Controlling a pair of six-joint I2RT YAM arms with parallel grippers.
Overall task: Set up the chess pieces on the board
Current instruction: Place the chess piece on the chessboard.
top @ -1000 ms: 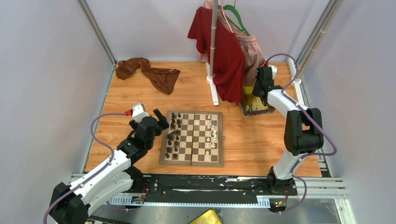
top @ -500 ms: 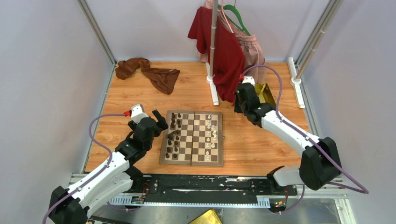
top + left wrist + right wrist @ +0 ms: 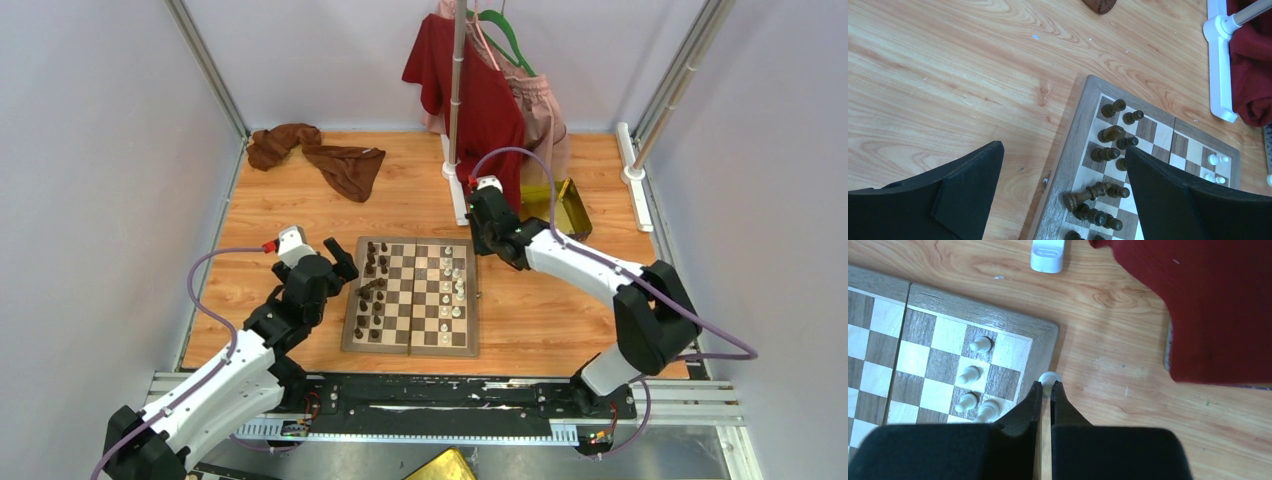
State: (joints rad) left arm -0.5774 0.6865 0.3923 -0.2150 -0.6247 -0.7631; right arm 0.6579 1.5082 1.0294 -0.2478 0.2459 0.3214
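Board (image 3: pixel 408 350): lay open and flat mid-table (image 3: pixel 560 300).
L gripper (image 3: pixel 1063 152): jaws wide apart, nothing in them, over board's left edge.
R gripper (image 3: pixel 1045 390): jaws nearly closed, pinching held piece; just off board's far-right corner.
Dark pieces (image 3: pixel 1108 152): on left half, crowded; at least one looked toppled.
Cream pieces (image 3: pixel 970 374): on right half, upright.
Held piece (image 3: pixel 1049 378): cream; only its round top showed betw. the fingertips.
Handling: prob. light, hard, smooth, tips easily; take by head/neck from above.
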